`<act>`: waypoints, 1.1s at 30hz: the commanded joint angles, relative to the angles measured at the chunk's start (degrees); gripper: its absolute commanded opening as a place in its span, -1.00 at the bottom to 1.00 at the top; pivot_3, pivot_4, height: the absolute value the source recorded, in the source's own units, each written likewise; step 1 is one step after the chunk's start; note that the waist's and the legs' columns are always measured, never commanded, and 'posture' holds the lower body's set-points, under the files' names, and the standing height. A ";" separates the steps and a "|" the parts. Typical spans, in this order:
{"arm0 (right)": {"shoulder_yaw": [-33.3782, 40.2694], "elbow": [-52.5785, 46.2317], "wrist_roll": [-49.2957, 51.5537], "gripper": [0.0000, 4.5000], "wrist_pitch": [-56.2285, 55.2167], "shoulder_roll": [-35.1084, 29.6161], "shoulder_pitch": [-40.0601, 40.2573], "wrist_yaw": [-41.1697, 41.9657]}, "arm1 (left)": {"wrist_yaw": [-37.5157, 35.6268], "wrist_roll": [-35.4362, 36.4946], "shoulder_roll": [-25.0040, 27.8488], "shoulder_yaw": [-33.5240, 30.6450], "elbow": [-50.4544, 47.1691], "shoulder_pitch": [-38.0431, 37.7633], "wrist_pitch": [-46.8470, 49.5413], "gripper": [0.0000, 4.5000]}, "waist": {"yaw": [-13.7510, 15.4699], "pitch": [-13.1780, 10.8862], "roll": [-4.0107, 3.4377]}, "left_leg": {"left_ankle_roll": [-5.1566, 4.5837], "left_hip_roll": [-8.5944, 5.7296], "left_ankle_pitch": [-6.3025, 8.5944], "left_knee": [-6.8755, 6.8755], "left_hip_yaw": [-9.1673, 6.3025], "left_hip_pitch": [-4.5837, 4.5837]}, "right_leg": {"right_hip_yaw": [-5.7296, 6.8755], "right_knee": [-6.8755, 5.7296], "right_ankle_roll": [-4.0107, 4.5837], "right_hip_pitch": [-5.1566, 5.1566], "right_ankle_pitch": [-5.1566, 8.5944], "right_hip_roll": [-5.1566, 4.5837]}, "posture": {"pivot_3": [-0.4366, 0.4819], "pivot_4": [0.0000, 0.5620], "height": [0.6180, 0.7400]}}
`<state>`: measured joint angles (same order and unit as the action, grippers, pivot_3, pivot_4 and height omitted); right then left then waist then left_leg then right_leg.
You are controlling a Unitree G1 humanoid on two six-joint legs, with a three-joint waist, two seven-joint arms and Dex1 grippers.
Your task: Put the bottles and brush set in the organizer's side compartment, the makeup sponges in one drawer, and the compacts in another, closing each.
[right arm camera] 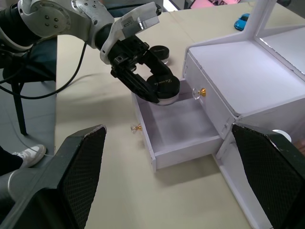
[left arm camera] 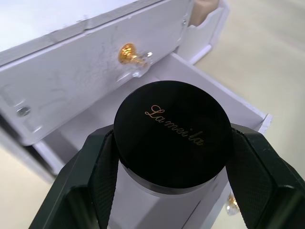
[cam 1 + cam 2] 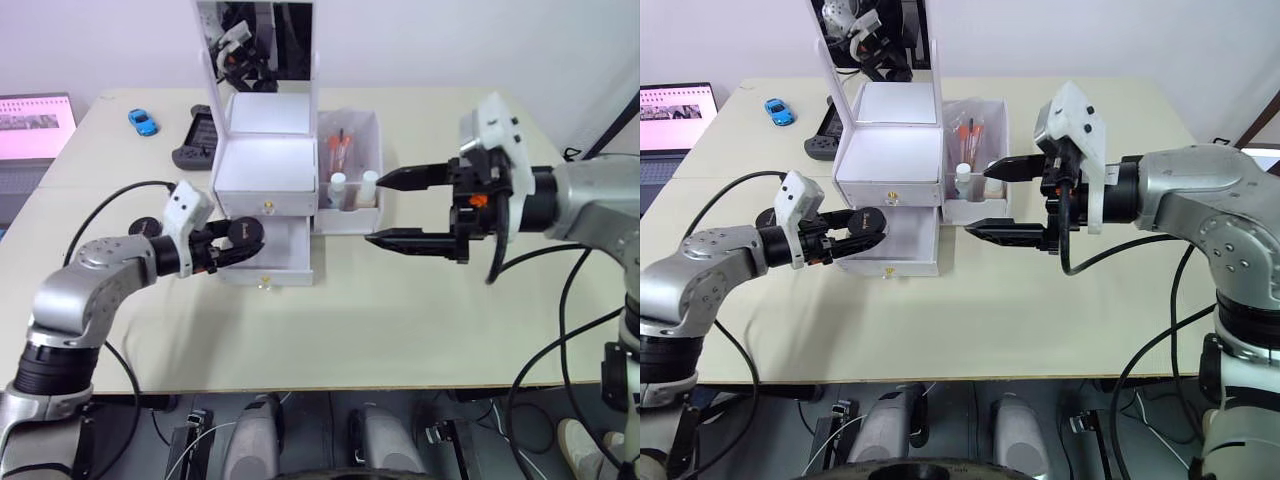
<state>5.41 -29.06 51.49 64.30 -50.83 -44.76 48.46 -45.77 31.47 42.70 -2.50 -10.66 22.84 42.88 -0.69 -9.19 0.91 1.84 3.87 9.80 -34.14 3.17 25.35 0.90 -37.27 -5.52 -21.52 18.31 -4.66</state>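
My head eyes look down across the desk (image 3: 400, 320); both wrist cameras face the organizer's (image 1: 248, 86) open lower drawer (image 1: 178, 126), left much nearer.

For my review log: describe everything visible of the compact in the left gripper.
The compact is a round black disc with gold script on its lid and a paler underside. The left gripper is shut on its rim, holding it tilted above the open lower drawer of the organizer, not yet released.

table (image 3: 420, 330): beige top, you see it span the scene
wall (image 3: 450, 40): plain white, far side
laptop (image 3: 30, 125): pink screen, far left
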 commanded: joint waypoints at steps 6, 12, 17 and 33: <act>1.86 -1.60 0.30 1.00 -0.85 -2.47 0.10 -2.10 | -1.84 -4.46 0.13 0.97 2.18 1.25 -6.16 0.19 | 0.03 0.00 0.00 | 0.00 0.00 0.00 0.01 0.00 0.01 | 0.00 0.00 0.00 -0.02 0.00 0.01 | -0.05 -0.47 1.00; 1.60 -1.34 0.49 1.00 -1.14 -2.99 -0.08 -2.67 | -2.45 -5.00 -1.71 1.35 3.23 1.80 -6.75 0.19 | 0.07 0.00 0.00 | 0.00 0.01 0.00 0.00 0.00 0.01 | -0.01 -0.01 0.00 -0.02 0.00 0.00 | -0.05 -0.47 1.00; 1.68 -1.30 0.65 1.00 -1.09 -3.52 -0.07 -2.62 | -2.69 -3.61 -2.39 -0.23 3.22 2.21 -4.88 0.99 | 0.04 0.00 0.00 | 0.00 0.00 0.00 0.00 0.00 0.01 | -0.01 -0.01 -0.01 -0.01 0.00 0.01 | -0.05 -0.47 1.00; 1.66 4.23 -9.65 1.00 -13.96 -4.42 7.43 -0.17 | -3.77 -0.85 5.89 -15.86 1.70 -5.45 -4.38 0.99 | -0.26 -0.01 0.01 | -0.01 0.01 0.00 0.01 0.03 -0.01 | -0.03 0.00 -0.03 -0.02 -0.01 0.01 | -0.05 -0.47 1.00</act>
<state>5.34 -25.41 44.46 54.15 -55.14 -37.57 48.55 -49.79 30.58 46.90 -14.16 -7.40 18.05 39.36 -0.96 -9.19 0.92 1.83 3.88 9.80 -34.13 3.22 25.34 0.85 -37.29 -5.55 -21.57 18.30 -4.65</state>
